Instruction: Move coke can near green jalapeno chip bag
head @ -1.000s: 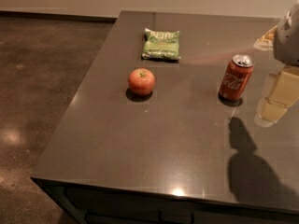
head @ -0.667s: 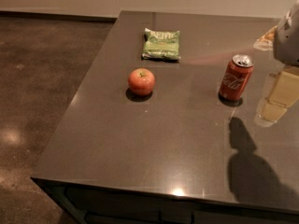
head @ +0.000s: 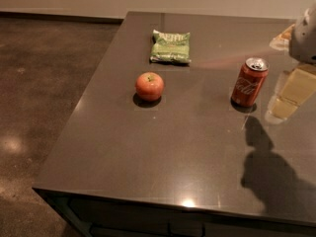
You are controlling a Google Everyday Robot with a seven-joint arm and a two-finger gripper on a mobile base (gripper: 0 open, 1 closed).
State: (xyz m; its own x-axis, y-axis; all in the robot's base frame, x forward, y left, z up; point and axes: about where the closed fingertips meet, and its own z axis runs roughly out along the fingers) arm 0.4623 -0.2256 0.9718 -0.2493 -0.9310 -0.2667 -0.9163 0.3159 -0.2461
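Dark table (head: 197, 147) on brown floor (head: 39, 83). Tool (head: 291, 95) at right edge, low over table; wide open. Green jalapeno chip bag (head: 171, 47) flat, far centre. Coke can (head: 249, 82) upright just beside tool, well apart from bag. Apple (head: 149, 86) left of can.

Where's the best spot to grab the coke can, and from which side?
Grip the coke can across its mid-body, coming from the view's right, where the gripper hovers beside it. It stands upright, well apart from the apple and green jalapeno chip bag, so its round sides are free.
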